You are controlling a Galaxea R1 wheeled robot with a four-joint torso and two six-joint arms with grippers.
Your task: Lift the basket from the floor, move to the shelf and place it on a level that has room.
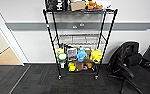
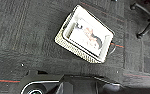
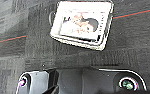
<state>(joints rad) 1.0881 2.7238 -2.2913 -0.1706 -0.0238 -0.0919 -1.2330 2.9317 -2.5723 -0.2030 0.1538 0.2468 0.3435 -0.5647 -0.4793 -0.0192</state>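
Observation:
The basket (image 2: pixel 86 35) lies on the dark grey carpet floor (image 2: pixel 26 37), upright, with beige woven sides, a white rim and a printed picture inside. It also appears in the right wrist view as the basket (image 3: pixel 82 22) on the floor (image 3: pixel 141 45). Nothing touches it. The shelf (image 1: pixel 78 40) is a tall black wire rack against the white wall, straight ahead in the head view. Its level (image 1: pixel 78 35) second from the top looks bare, while the top tier and the lower tiers are crowded with items.
A black office chair (image 1: pixel 127 65) stands right of the rack; a chair base (image 2: pixel 147 20) sits near the basket. At the left a doorway opens onto tan wooden flooring (image 1: pixel 6 57). Red tape lines (image 3: pixel 8 39) cross the carpet.

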